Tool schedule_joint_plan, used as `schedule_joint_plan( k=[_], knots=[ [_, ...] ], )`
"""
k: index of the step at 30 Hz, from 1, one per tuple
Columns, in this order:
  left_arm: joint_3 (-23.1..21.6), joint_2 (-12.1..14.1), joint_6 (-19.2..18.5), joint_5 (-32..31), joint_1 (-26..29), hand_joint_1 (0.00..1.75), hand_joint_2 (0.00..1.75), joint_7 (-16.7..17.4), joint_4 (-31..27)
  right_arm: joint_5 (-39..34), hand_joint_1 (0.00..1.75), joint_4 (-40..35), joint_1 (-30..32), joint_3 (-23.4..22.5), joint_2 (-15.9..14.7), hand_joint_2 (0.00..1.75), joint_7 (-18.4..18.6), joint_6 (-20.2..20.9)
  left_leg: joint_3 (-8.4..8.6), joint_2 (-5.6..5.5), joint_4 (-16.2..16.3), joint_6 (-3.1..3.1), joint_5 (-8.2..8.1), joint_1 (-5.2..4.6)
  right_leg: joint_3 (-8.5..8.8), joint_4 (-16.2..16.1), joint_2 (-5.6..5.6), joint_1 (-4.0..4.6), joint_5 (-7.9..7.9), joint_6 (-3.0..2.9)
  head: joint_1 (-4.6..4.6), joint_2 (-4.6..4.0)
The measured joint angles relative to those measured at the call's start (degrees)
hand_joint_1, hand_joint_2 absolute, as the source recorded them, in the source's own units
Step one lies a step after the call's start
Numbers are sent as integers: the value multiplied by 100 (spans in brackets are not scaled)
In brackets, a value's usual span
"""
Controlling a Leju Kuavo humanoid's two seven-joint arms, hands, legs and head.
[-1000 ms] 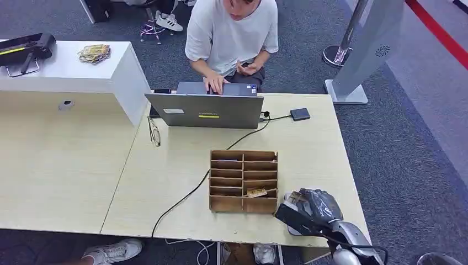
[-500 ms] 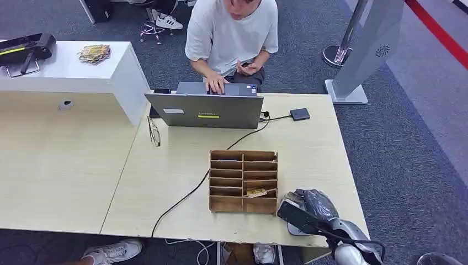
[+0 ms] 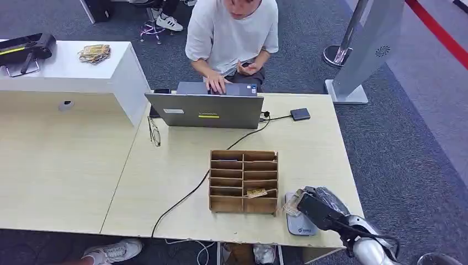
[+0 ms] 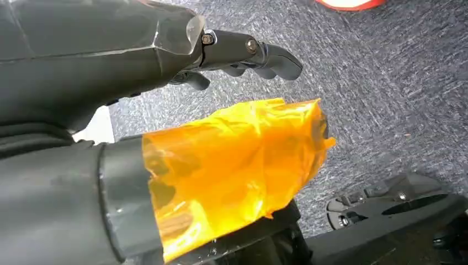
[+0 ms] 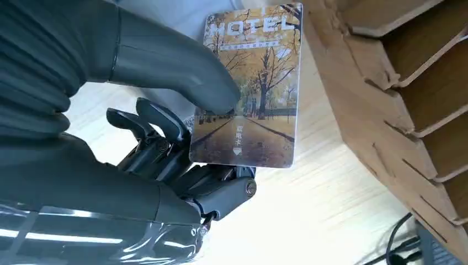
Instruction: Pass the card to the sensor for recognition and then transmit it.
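Card (image 5: 251, 88) | gripped by right hand (image 5: 165, 138) fingers (image 5: 165, 61) | long axis toward organizer (image 3: 243, 181) | left hand (image 4: 165, 110) unclear

The head view looks forward and steeply down from high on the robot's body, from well back, taking in the pale wooden table (image 3: 165, 165), the brown wooden slotted card rack (image 3: 243, 181) and grey carpet beyond. The right wrist view sits close behind the right hand (image 5: 165, 160), turned on its side, very near the same wooden rack (image 5: 397, 99) and the same pale tabletop (image 5: 309, 221); these it shares with the head view, which shows that hand (image 3: 319, 205) at the table's near right corner. The left wrist view, close behind the left hand (image 4: 237, 52), faces down at grey carpet floor (image 4: 397, 88).
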Motion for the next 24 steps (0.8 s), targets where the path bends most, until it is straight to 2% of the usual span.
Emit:
schedule_joint_plan(
  k=[5,12,24],
  knots=[
    [0,31,-15,0,1,0,0,-4,0,-410,175,-46,87,-138,-201,175,-144,188,-1,0,-1,0,0,0,-2,0,0,0,0,0,-2,0],
    [0,35,-15,-9,0,0,0,-9,0,-625,175,-96,170,-262,-373,175,-166,220,-2,1,-1,0,0,0,-2,0,1,0,0,0,-2,0],
    [0,35,-9,-44,-1,0,0,-2,0,-43,175,-39,181,-251,-400,175,177,-156,-3,1,-2,0,0,1,-2,0,0,1,0,0,-2,0]
  ],
)
